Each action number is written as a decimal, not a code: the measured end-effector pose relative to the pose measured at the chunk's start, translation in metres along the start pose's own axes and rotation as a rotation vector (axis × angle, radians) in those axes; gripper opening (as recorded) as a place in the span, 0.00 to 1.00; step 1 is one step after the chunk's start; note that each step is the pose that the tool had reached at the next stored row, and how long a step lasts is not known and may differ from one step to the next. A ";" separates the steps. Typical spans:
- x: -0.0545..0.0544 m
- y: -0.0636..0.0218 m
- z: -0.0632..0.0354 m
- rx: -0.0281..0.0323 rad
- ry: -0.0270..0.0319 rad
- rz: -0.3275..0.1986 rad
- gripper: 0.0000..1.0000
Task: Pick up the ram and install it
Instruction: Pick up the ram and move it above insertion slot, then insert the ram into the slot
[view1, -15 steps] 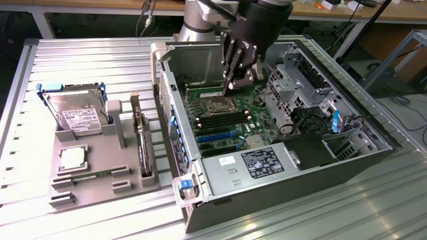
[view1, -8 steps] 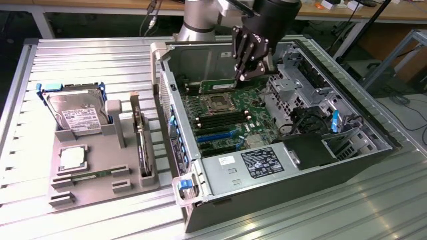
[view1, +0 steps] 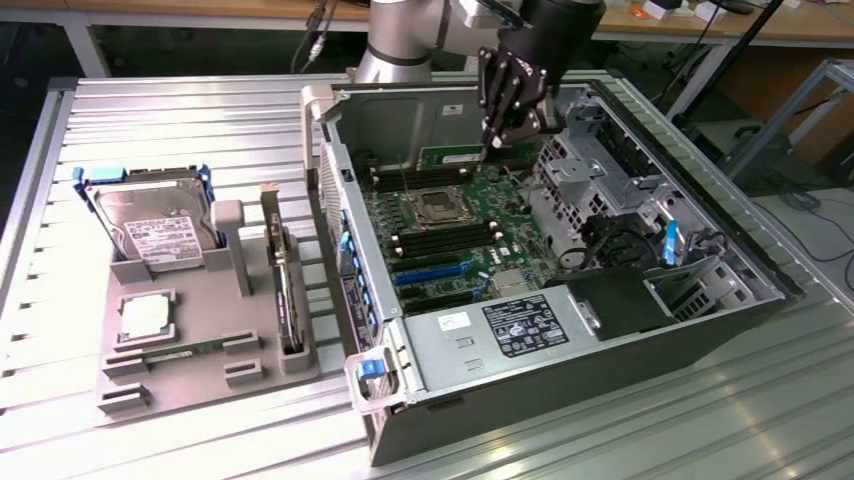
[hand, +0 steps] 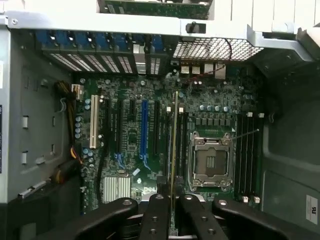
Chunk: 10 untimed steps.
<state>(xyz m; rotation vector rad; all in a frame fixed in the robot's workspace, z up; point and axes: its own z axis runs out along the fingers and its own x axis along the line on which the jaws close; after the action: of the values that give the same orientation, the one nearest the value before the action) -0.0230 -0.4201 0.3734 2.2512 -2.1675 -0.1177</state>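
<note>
Jaws closed on the ram (hand: 174, 145), held edge-on above the board (hand: 127, 165) inside the case (view1: 614, 340), over the slots (hand: 183, 145) beside the socket (hand: 210, 161). Judged: install step, ram not yet seated. Seating calls for its edge lined up with one slot and a straight press.

1. The ram (hand: 174, 145): a long, thin green stick, seen edge-on in the wrist view.
2. It is pinched between the gripper's (hand: 173, 200) fingers, standing on edge over the motherboard (hand: 130, 150), just beside the socket (hand: 210, 160).
</note>
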 end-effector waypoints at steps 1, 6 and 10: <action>-0.004 -0.0016 0.0008 0.0001 -0.0001 0.000 0.14; -0.004 -0.0019 0.0008 0.0000 0.0001 0.000 0.14; -0.004 -0.0019 0.0008 -0.0001 0.0002 0.000 0.14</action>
<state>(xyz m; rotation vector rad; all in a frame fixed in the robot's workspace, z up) -0.0213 -0.4161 0.3727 2.2510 -2.1674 -0.1176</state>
